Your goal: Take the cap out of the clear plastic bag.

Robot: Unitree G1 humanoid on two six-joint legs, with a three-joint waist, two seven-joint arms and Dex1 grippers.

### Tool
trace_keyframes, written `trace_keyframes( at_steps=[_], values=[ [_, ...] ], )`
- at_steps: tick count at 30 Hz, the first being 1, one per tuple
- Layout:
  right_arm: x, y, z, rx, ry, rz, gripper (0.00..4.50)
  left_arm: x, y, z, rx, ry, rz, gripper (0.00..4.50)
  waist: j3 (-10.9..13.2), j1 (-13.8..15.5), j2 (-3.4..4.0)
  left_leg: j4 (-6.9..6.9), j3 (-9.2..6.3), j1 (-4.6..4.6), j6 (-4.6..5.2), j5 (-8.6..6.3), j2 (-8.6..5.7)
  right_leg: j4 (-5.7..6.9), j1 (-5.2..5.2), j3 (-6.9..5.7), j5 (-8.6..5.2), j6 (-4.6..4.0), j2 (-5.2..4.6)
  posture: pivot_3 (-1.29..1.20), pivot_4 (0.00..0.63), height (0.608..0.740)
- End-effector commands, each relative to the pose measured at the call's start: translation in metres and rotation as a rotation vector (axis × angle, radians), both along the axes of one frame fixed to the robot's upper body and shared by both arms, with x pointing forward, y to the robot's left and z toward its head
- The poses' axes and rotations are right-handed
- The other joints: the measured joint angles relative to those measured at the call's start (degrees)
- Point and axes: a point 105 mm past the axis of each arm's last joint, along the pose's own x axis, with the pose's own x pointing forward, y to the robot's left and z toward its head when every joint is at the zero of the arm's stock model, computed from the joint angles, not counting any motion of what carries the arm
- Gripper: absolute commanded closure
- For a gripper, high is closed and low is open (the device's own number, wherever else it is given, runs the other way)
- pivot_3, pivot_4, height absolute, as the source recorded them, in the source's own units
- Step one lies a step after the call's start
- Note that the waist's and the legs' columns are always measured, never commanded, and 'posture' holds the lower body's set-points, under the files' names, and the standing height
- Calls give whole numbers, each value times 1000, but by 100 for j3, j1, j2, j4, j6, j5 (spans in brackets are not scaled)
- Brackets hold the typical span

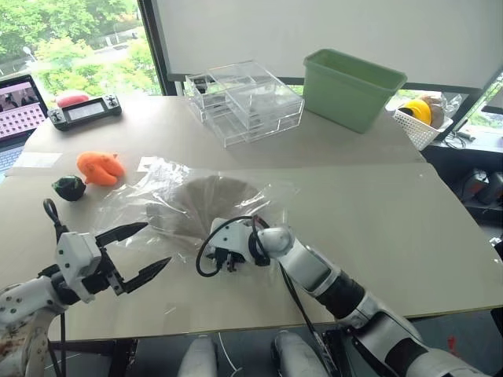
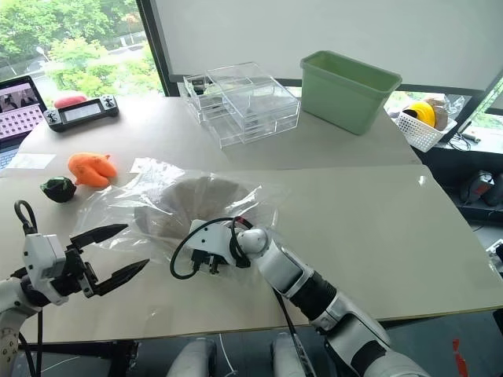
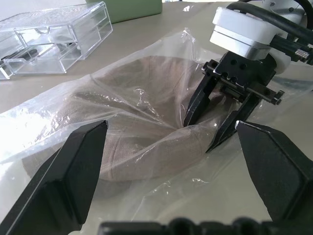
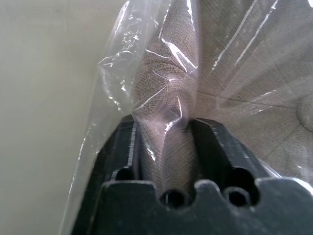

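Pinching crinkly clear plastic bag point(image 3: 146, 103) and apparently tan cap point(image 4: 234, 73): right hand point(image 4: 178, 134).

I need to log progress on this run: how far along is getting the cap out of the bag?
Done: nothing; the beige fabric flat cap lies inside the crinkly clear plastic bag on the table. In hand: the right gripper pinches the cap's edge through the film. The left gripper waits open beside the bag. Left: pulling the cap free.

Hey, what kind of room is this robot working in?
Probably an office or lab set up for robot trials: a plain table by a window, a laptop, and a handheld controller.
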Motion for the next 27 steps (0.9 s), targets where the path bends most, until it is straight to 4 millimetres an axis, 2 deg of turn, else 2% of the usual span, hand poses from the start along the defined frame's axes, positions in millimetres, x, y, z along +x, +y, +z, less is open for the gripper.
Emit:
trace_keyframes(
  at_steps=[1, 5, 9, 12, 15, 17, 19, 21, 25, 27],
  values=[
    [11, -24, -29, -122, 30, -84, 4366, 4, -2, 8, 10, -44, -13, 0, 0, 4, 0, 0, 0, 0, 0, 0, 0, -1, 0, 0, 0, 0, 0, 0, 150, 735],
    [30, -33, -15, -128, -162, -70, 4480, 10, -8, 8, -9, -46, -19, 0, 0, 16, 2, 0, 1, 0, 0, 0, -1, -6, 1, 0, -1, 1, -1, 0, 150, 735],
    [41, -48, 10, -122, -477, 120, 4480, 17, -18, 7, -27, -54, -45, 0, 2, 56, 2, 1, 2, -7, 0, 0, -2, -12, -1, 0, -1, 2, -2, 0, 150, 735],
    [37, -61, 23, -47, -559, 240, 4480, 23, -23, 8, -41, -60, -58, 0, 9, 110, 3, 1, 3, -24, 0, 0, -4, -17, -12, -1, -1, 4, -4, 0, 150, 735],
    [30, -78, 21, -21, -609, 370, 4480, 29, -27, 9, -47, -66, -75, 0, 16, 107, -2, -1, 3, -35, 0, 0, -4, -20, -19, 0, 6, -8, -5, 0, 150, 735],
    [28, -94, 12, -46, -610, 436, 4480, 31, -29, 9, -51, -64, -87, 0, 19, 84, -1, -2, 3, -38, 1, -1, -4, -21, -21, 0, 16, -26, -5, 0, 150, 735],
    [31, -115, 1, -132, -631, 496, 4480, 32, -31, 8, -50, -63, -100, 0, 23, 43, -2, -2, 6, -37, 1, -1, -5, -20, -20, 2, 18, -29, -6, 0, 150, 735],
    [36, -137, -1, -215, -654, 538, 4480, 35, -32, 9, -50, -65, -106, 0, 25, 7, 1, -2, 6, -34, 1, -1, -5, -20, -17, 3, 19, -30, -7, 0, 150, 735],
    [49, -161, 10, -347, -752, 590, 4480, 39, -31, 9, -44, -71, -112, 0, 35, 14, 7, 2, 4, -26, 1, 0, -11, -18, -8, 3, 19, -30, -12, 0, 150, 735],
    [63, -169, 15, -445, -837, 586, 4480, 40, -31, 9, -43, -72, -116, 0, 37, -6, 9, 2, 4, -25, 1, 0, -13, -17, -10, 4, 19, -30, -14, 0, 150, 735]
  ],
)
